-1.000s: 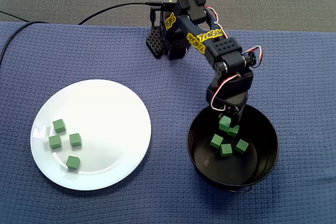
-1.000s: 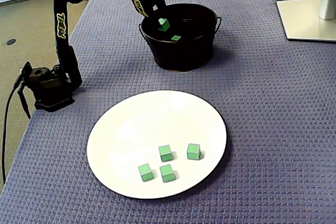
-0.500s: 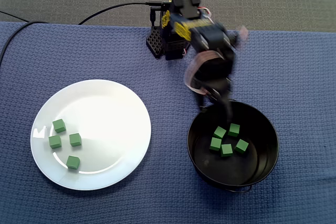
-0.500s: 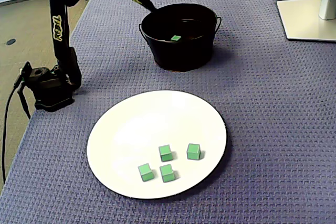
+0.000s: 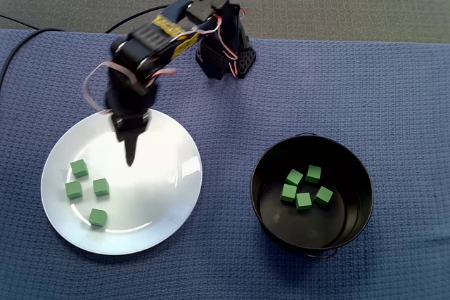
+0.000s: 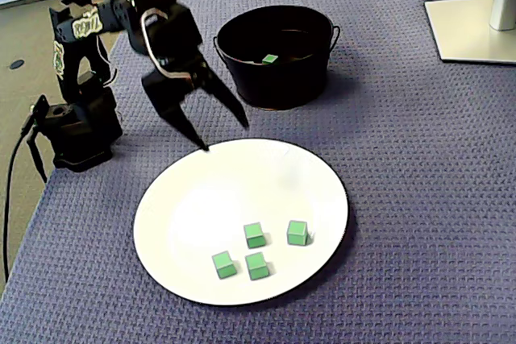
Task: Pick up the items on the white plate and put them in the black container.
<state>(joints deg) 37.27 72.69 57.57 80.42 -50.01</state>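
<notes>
My claw [image 6: 225, 136] has swung off the black container [image 6: 278, 86] and over to the white plate [image 6: 318, 175] since a second ago. Nearest, four green cubes [image 6: 255, 235] wait on the plate's front half. Above its far rim my jaws hang spread and empty. Beyond, the container holds five dropped cubes [image 5: 303, 200], as far as I can count, so I judge the task just over half done.
</notes>
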